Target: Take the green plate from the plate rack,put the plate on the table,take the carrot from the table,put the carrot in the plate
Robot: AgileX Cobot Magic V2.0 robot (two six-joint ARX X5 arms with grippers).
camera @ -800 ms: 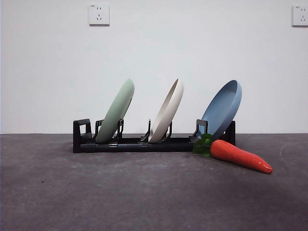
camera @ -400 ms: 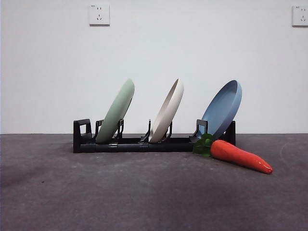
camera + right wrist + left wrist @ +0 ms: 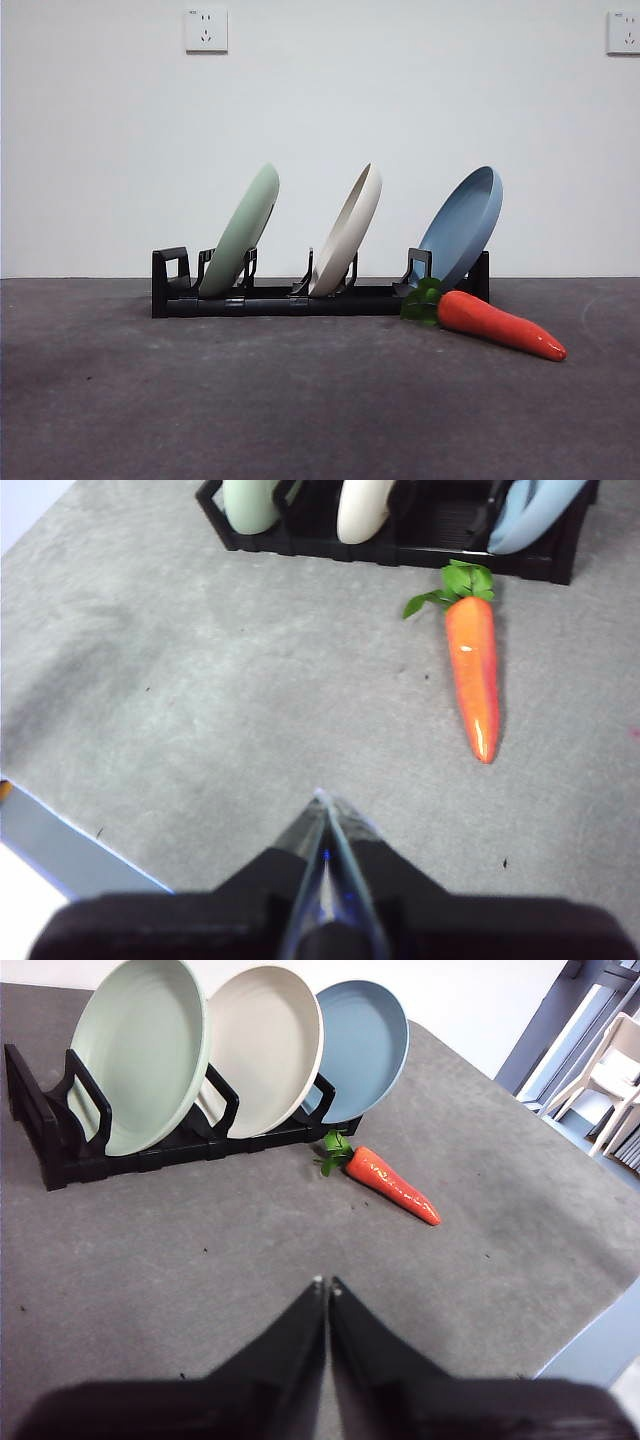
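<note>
Glossy carrot [image 3: 500, 324], matte green plate [image 3: 242, 231], seemingly plastic black plate rack [image 3: 280, 298].

Green plate [image 3: 243, 229] racked (carrot [image 3: 499, 324] tabled)

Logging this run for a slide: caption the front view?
Pale sage-green plate, cream-white plate and blue plate lean in the black rack; glossy orange carrot lies on the grey table.

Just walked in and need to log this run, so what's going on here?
Nothing is being handled yet. The green plate stands in the plate rack with a cream-white plate and a blue plate. The carrot lies on the table in front of the rack's blue-plate end, leaves toward the rack. The left hand and right hand both hover shut above bare table, short of the rack, holding nothing.
</note>
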